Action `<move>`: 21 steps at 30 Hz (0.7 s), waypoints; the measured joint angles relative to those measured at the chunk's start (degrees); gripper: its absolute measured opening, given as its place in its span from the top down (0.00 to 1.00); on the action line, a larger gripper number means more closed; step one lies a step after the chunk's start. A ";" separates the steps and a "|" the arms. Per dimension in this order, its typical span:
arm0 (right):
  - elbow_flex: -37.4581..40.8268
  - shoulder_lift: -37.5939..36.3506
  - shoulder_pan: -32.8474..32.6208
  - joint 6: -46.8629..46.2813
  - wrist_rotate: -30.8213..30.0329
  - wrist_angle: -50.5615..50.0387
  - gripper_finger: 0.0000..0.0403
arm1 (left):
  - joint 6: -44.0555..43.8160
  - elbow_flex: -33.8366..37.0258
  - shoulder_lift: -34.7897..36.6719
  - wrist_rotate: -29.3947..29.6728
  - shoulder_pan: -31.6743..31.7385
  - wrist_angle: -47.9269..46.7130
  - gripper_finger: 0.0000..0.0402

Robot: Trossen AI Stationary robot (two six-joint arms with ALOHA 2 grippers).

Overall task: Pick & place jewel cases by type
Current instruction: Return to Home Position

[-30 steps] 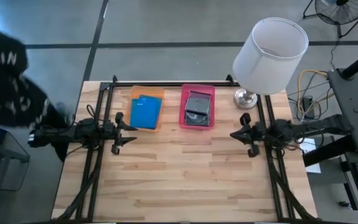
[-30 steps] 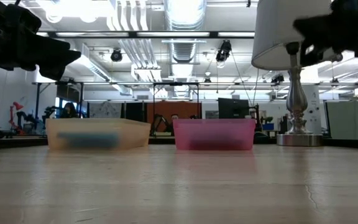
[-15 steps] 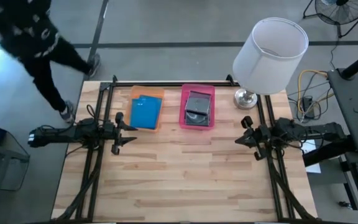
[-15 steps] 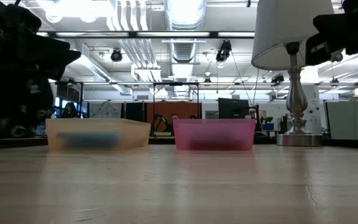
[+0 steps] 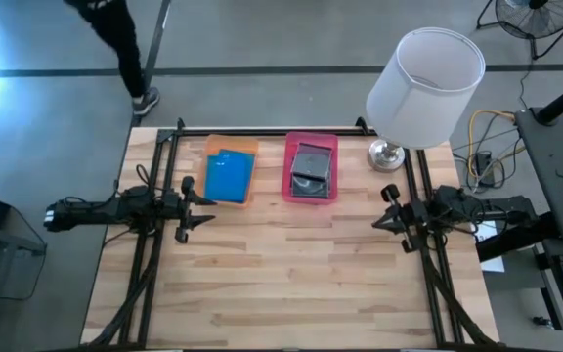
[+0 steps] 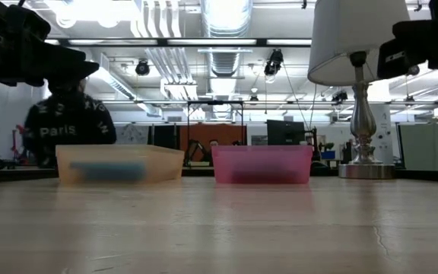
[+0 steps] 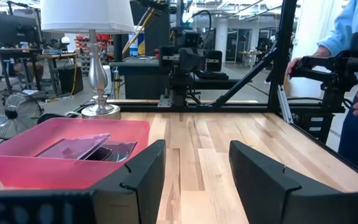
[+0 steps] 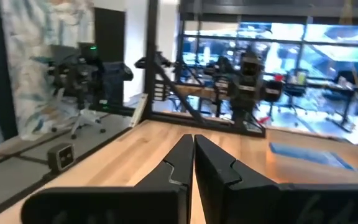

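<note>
Behind the tray (image 6: 154,156) of blue jewel cases (image 5: 229,177), a person (image 6: 68,125) ("Paris" top).

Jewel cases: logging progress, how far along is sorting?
Done: bright blue square cases in the translucent orange tray, grey/clear cases in the pink tray. In hand: nothing; left gripper open, right gripper shut, each at its table side. Left: no loose cases visible.

Surface (image 5: 291,264): light wood in jointed strips, satin finish recorded. Orange tray (image 5: 233,144) and pink tray (image 5: 311,138): smooth translucent plastic. Blue jewel cases (image 5: 229,178): opaque plastic. Grey jewel cases (image 5: 311,168): glossy sheen noted. Lamp stem (image 6: 362,114): polished metal. Shade (image 5: 426,86): matt white.
</note>
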State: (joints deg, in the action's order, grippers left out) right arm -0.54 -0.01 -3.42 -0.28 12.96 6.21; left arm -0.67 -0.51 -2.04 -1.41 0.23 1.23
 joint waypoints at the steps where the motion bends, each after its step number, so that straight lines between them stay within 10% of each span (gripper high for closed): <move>1: 0.00 -0.02 -0.02 0.70 0.92 0.08 0.98 | 0.00 0.00 0.00 0.00 0.00 0.02 0.60; 21: 0.00 1.89 -0.05 -5.35 5.04 0.08 0.98 | 0.01 0.00 0.00 0.00 0.00 0.02 0.60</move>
State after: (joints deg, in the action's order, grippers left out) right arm -0.54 1.88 -3.46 -5.63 18.00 6.29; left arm -0.65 -0.51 -2.04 -1.41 0.23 1.26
